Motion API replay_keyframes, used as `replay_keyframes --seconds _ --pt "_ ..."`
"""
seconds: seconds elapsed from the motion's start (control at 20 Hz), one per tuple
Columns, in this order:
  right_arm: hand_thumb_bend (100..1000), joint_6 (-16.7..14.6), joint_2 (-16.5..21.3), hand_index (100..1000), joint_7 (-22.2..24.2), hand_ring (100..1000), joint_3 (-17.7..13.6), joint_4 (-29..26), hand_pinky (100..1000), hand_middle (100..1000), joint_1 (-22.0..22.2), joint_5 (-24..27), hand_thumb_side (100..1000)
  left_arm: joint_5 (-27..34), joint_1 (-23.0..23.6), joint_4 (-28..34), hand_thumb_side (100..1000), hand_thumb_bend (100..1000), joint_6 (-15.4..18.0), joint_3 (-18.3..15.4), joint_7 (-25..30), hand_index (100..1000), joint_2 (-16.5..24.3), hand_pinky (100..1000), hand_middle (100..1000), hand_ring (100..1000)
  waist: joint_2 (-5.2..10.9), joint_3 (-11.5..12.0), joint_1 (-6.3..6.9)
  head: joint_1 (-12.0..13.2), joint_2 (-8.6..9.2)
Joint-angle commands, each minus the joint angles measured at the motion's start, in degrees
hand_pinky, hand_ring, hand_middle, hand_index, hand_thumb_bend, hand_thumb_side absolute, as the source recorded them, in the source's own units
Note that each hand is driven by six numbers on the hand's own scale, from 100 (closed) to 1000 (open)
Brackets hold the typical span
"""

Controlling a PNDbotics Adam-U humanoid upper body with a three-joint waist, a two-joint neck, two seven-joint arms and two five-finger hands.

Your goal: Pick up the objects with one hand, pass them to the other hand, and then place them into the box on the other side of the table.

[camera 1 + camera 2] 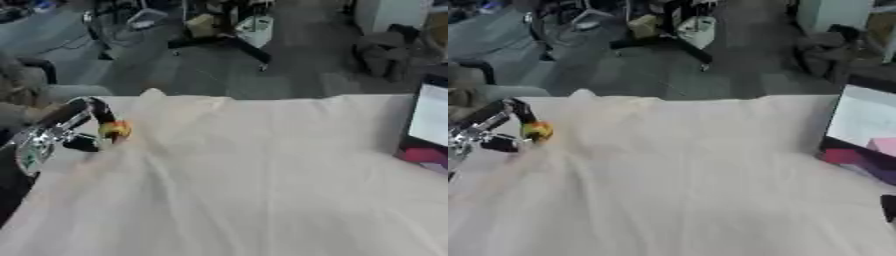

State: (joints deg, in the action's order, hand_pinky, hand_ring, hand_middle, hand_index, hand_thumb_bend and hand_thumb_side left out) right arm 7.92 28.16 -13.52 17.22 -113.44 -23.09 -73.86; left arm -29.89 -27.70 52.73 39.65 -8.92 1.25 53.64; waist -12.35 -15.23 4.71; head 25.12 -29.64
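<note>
Over at the table's left edge, left hand (74, 131) curled around a small yellow-orange object (115, 129), held just above the white cloth (254, 175), box (864, 137) well apart across the table to its right, pink items inside.

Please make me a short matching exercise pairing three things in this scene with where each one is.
Things:
1. left hand
2. yellow-and-orange object
3. box

Places:
A. at the table's right edge
B. at the table's left edge, fingers curled round something
C. held between curled fingers, above the white tablecloth

Pairs: 1-B, 2-C, 3-A
</note>
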Motion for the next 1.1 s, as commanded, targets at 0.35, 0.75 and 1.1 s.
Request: replay_keyframes --seconds 0.35,0.75,1.1 --pt "363 -5.54 6.41 880 5.31 809 6.44 -1.15 811 1000 -4.18 3.52 487 7.35 -2.18 13.44 114 100 6.71 5.01 7.99 492 -4.74 602 406 443 5.34 6.82 0.02 -9.9 -7.01" --pt "374 -12.55 6.6 900 12.31 818 11.46 -1.15 838 1000 -9.19 7.34 413 14.36 -4.17 23.09 147 100 3.18 16.38 15.0 492 -15.93 602 409 448 7.27 11.84 0.05 -17.83 -12.37" --pt "378 -15.77 4.02 910 18.55 822 12.07 -1.15 840 1000 -10.93 8.22 358 20.6 -11.06 21.85 194 100 -2.94 26.33 21.24 493 -25.3 604 409 449 6.99 13.5 -0.26 -20.35 -13.28"
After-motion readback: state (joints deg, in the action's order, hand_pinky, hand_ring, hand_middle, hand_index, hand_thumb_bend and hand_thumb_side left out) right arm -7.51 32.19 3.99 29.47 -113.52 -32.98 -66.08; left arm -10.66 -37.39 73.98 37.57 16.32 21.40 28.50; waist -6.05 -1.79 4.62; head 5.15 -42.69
